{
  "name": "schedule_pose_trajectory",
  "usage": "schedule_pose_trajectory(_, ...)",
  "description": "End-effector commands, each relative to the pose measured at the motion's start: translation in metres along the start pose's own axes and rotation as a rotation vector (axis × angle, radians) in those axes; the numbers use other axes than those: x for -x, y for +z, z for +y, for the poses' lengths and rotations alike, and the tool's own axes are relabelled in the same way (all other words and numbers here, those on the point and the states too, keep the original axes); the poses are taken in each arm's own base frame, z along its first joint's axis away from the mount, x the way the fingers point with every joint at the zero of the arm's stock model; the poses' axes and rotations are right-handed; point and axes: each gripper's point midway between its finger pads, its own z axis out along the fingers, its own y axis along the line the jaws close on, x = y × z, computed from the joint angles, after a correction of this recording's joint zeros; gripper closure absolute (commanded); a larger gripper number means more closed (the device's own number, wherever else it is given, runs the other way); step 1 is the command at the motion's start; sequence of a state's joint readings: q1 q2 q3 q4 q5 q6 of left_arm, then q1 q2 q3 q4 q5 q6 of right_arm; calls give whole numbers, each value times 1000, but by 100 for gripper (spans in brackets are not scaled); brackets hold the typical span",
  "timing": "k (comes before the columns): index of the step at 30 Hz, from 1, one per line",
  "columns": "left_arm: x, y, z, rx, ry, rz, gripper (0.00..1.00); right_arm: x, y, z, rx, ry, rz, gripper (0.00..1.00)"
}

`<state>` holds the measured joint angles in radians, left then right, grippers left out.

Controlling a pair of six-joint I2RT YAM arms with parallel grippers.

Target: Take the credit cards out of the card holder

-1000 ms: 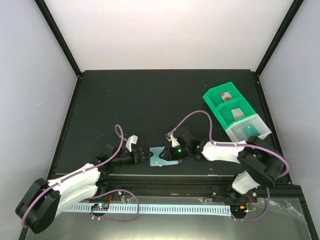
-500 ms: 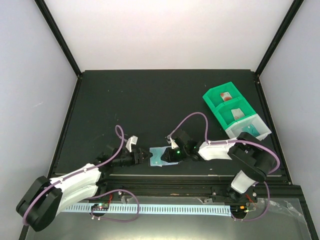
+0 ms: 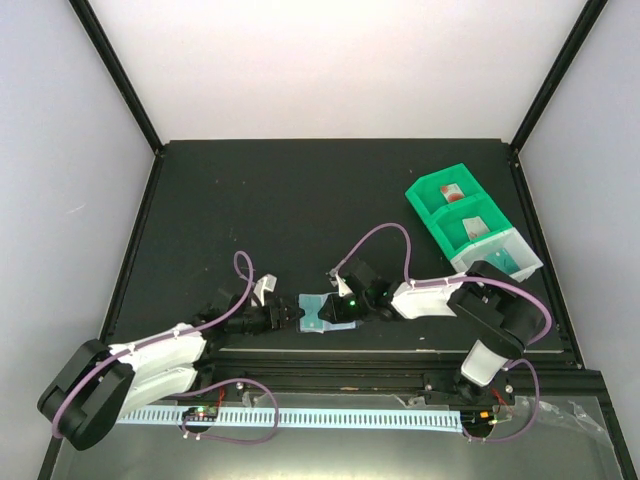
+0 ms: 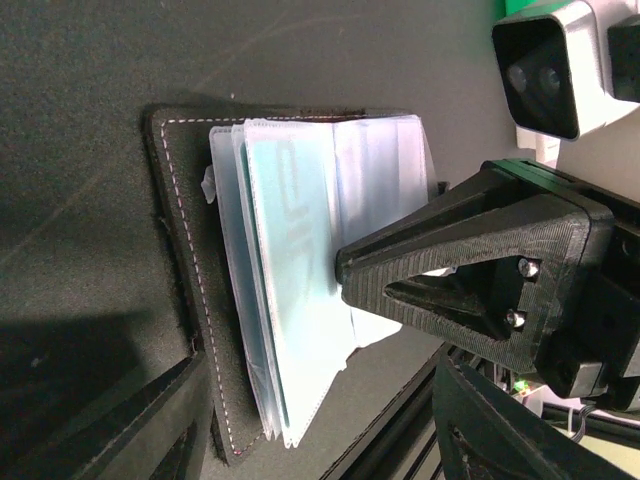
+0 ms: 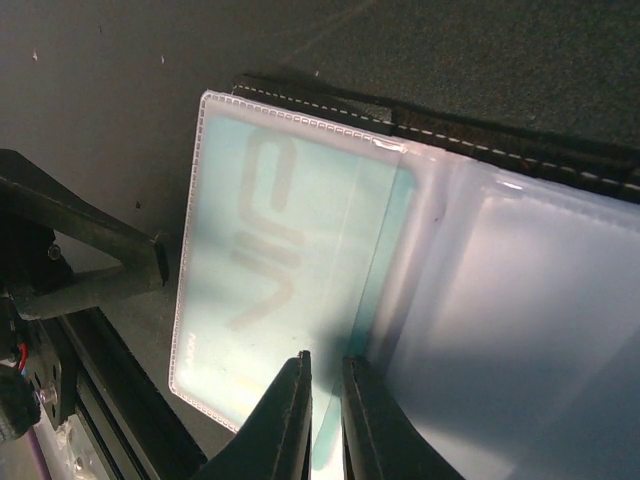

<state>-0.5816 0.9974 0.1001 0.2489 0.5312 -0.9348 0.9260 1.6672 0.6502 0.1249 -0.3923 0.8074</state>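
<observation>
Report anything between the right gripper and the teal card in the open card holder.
The clear sleeve of the card holder covers the teal card; the right gripper, fingers nearly together, sits right over it. Nothing else visible is in between.

Soft, even light from above brightens the white walls [image 3: 340, 60], while the clear sleeves [image 5: 520, 270] glare and the near fingers [image 5: 285, 420] blur.

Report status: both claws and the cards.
Left claw open at edge of holder. Right claw nearly shut over teal card, card in its sleeve. No obstruction seen.
</observation>
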Motion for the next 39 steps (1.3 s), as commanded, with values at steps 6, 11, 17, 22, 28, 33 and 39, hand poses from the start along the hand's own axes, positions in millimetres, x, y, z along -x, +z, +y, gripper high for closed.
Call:
schedule_pose_trajectory(6,15,0,-21,-75,41,-47,41,-10,7,-32,-142,44,2,87)
schedule_pose_trajectory(11,15,4,-23,-90,37,-28,45,-15,12,-37,-140,60,18,88)
schedule_pose_trajectory(17,15,8,-27,-120,31,-9,46,-16,13,-39,-142,61,19,88)
schedule_pose_trajectory(22,14,11,-33,-148,31,14,46,-19,15,-42,-141,69,26,88)
schedule_pose_trajectory(28,13,11,-34,-152,25,25,48,-21,17,-43,-138,75,31,88)
schedule_pose_trajectory(33,16,8,-32,-126,27,-1,48,-22,18,-43,-138,73,36,88)
schedule_pose_trajectory(39,21,4,-35,-118,41,-30,46,-24,18,-45,-138,73,40,88)
